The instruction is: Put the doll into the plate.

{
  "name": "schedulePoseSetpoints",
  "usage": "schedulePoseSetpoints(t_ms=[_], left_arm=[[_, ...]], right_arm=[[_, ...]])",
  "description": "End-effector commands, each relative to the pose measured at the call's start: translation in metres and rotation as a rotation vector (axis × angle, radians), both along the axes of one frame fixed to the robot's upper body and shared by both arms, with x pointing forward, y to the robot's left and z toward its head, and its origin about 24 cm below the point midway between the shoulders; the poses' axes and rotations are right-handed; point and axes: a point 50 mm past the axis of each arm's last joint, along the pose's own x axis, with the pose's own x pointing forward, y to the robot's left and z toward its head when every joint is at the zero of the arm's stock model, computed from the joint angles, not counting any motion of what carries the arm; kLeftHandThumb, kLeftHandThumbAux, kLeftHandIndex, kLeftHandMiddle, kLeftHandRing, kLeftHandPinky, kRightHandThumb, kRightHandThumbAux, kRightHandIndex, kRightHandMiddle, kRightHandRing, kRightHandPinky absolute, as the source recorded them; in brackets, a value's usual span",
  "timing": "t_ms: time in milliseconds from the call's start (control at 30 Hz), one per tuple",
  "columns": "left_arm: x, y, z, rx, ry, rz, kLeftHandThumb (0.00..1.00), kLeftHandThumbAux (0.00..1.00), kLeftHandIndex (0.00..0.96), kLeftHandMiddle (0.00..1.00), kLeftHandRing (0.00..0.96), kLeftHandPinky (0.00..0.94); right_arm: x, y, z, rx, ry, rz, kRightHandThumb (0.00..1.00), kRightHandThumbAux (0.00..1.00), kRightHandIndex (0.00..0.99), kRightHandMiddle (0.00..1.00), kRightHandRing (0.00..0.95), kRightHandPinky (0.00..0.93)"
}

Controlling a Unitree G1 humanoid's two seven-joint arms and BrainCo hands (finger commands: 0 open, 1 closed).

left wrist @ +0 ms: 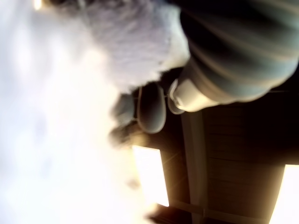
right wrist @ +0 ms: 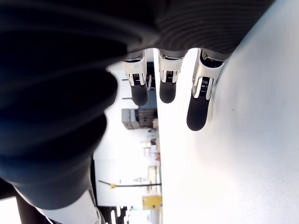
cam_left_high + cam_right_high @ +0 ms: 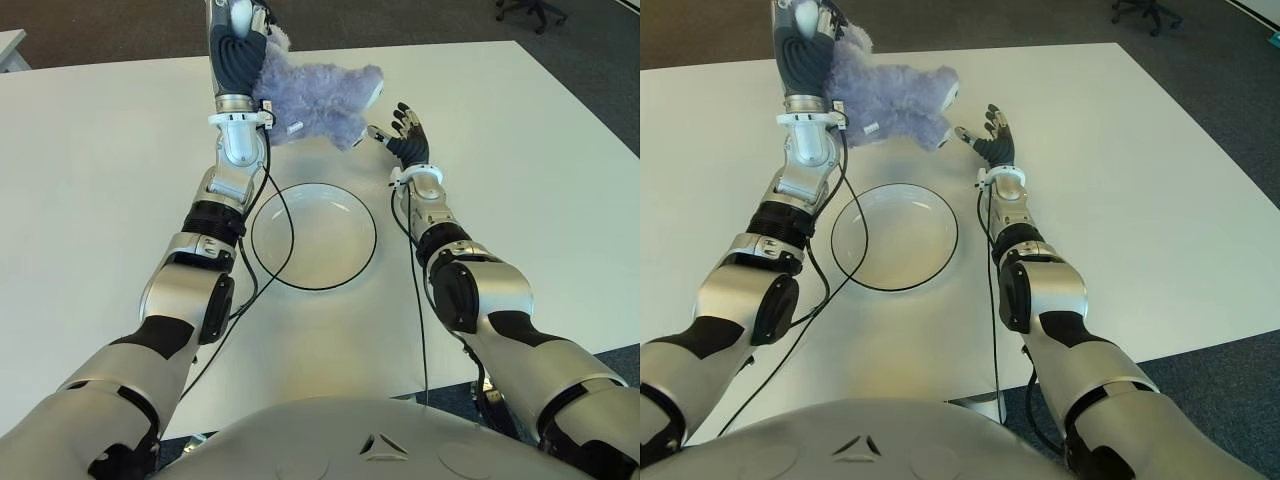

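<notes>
Left eye view: left hand (image 3: 238,45) clutching purple doll (image 3: 318,100) aloft at plate's (image 3: 355,258) twelve o'clock, ready for lowering. Right hand (image 3: 408,135) at two o'clock, fingers spread, empty.

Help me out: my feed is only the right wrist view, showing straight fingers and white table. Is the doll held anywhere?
Observer: Yes. The left hand grips the purple doll, raised beyond the plate.
Operator: Is the plate ready?
Observer: The plate sits on the table between the forearms, with nothing in it.
Operator: How close is my right hand?
Observer: The right hand shows just right of the doll, fingers open, holding nothing.
</notes>
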Motion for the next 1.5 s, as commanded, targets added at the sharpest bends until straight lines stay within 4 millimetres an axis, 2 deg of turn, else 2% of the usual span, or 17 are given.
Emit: schedulePoseSetpoints(t_ms=[33, 300, 933, 1500], left_arm=[[-0.004, 0.002, -0.002, 0.019, -0.003, 0.002, 0.746, 0.690, 0.443, 0.898, 0.898, 0.880], [-0.008, 0.001, -0.001, 0.004, -0.009, -0.007, 0.745, 0.691, 0.443, 0.901, 0.900, 0.877], [-0.026, -0.004, 0.003, 0.021, -0.073, 0.045, 0.744, 0.692, 0.443, 0.909, 0.898, 0.871], [-0.041, -0.006, 0.003, 0.057, -0.118, 0.041, 0.747, 0.691, 0.444, 0.871, 0.877, 0.862]], right_arm=[[-0.020, 0.000, -0.043, 0.017, 0.176, -0.009, 0.215, 0.855, 0.049, 0.000, 0.000, 0.000], [-0.020, -0.001, -0.043, 0.012, 0.176, -0.008, 0.187, 0.854, 0.047, 0.000, 0.000, 0.000], [-0.020, -0.001, -0.043, 0.013, 0.178, -0.013, 0.192, 0.864, 0.055, 0.000, 0.000, 0.000], [-0.020, -0.001, -0.043, 0.015, 0.177, -0.014, 0.197, 0.863, 0.047, 0.000, 0.000, 0.008]])
